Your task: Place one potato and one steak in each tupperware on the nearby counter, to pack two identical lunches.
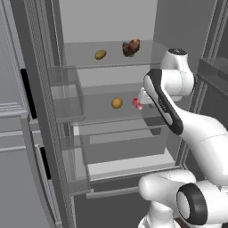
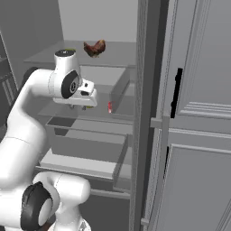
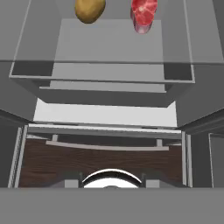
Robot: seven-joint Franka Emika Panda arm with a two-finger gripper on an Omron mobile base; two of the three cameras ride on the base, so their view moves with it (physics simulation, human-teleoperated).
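I am looking into an open fridge. On its top shelf lie an olive-yellow potato [image 1: 100, 54] and a lumpy brown-red steak [image 1: 131, 47] [image 2: 94, 48]. The middle shelf holds a golden-orange potato [image 1: 117, 103] [image 3: 89, 9] and, to its right, a flat red-pink steak [image 1: 137, 103] [image 2: 110, 107] [image 3: 143, 13]. My gripper [image 2: 77, 107] hangs just in front of the middle shelf, near the red steak and apart from it. Its fingers are mostly hidden by the hand; it is open, with nothing seen in it. The tupperware and the counter are out of view.
Clear door bins [image 1: 67, 95] line the fridge's open left door. Below the middle shelf sit glass-fronted drawers [image 1: 129, 142] [image 3: 105, 113]. A grey panelled door [image 2: 189, 113] stands close on the right. Dark brown wood [image 3: 43, 162] lies low in the hand view.
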